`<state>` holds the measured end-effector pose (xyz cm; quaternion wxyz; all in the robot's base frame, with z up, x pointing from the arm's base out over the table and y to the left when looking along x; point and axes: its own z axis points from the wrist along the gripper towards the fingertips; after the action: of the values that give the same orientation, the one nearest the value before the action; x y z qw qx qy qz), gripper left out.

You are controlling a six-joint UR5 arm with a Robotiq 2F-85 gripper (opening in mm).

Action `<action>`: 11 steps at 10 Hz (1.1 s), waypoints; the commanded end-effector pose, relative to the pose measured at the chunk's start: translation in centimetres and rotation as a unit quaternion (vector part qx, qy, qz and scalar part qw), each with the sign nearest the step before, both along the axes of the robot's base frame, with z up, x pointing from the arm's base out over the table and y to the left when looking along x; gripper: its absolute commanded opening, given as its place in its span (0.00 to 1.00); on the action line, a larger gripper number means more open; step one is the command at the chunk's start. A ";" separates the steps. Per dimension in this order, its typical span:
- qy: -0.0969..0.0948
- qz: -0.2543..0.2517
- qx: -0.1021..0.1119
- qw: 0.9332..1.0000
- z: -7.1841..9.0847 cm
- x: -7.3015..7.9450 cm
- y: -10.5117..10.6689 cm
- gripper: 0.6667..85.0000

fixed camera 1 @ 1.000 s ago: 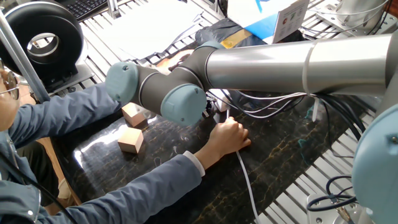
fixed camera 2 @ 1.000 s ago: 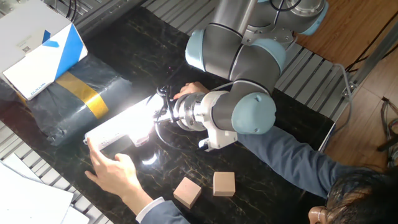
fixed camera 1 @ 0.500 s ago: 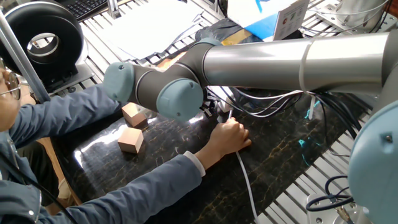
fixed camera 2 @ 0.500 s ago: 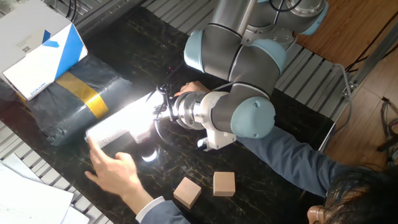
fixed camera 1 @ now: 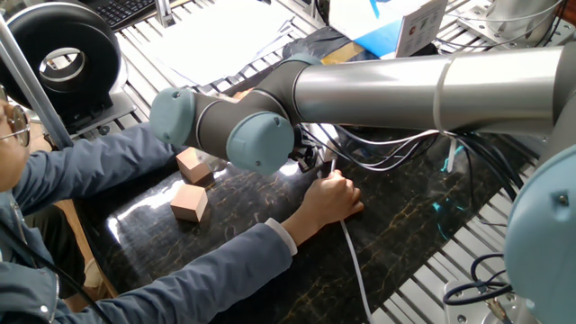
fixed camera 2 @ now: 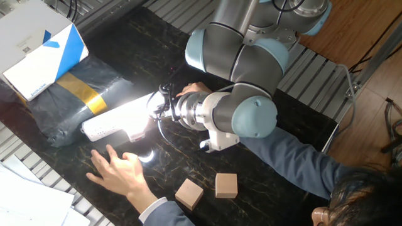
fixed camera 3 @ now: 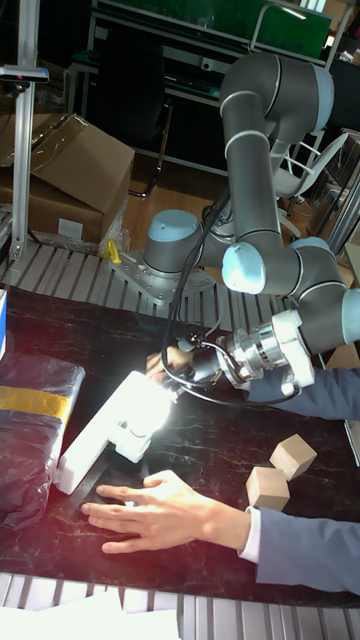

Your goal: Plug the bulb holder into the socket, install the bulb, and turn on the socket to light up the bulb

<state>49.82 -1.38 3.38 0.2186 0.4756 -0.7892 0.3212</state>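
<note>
The socket point(fixed camera 2: 103, 126) is a long white strip lying aslant on the dark table, also seen in the tall view as the socket point(fixed camera 3: 92, 444). A strong white glow sits on its near end where the bulb point(fixed camera 2: 137, 117) shines, and again at the bulb point(fixed camera 3: 148, 411). The glare hides the bulb holder and the bulb's outline. My gripper point(fixed camera 2: 163, 107) hangs right beside the glow, pointing at it, as does the gripper point(fixed camera 3: 183, 372). Glare and the arm hide how the jaws stand. In one fixed view the wrist covers the gripper.
A person's hand point(fixed camera 2: 120, 174) lies flat on the table just in front of the socket; another hand point(fixed camera 1: 329, 197) rests by the white cable point(fixed camera 1: 355, 259). Two wooden blocks point(fixed camera 2: 190, 193) point(fixed camera 2: 226, 185) lie nearby. A dark wrapped box with yellow tape point(fixed camera 2: 70, 100) stands behind.
The person's hand has come off the socket's end and dropped flat onto the table. The socket has shifted slightly away from it. The bulb stays lit; the arm barely moved.
</note>
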 end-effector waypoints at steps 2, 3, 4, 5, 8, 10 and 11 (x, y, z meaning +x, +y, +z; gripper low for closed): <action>-0.012 -0.005 0.067 0.998 -1.0 0.4 2.7 0.00; -0.014 -0.009 0.097 0.995 -1.4 0.4 4.1 0.00; -0.024 -0.006 0.134 0.991 -1.4 0.7 5.7 0.00; -0.026 -0.011 0.155 0.988 -0.7 0.5 6.7 0.00; -0.042 -0.021 0.215 0.976 2.0 0.8 8.7 0.00; -0.054 -0.024 0.266 0.962 4.3 1.2 10.1 0.00; -0.063 -0.029 0.289 0.955 5.6 1.6 10.4 0.00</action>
<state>50.80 7.20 6.05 0.0787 0.4815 -0.8596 0.1518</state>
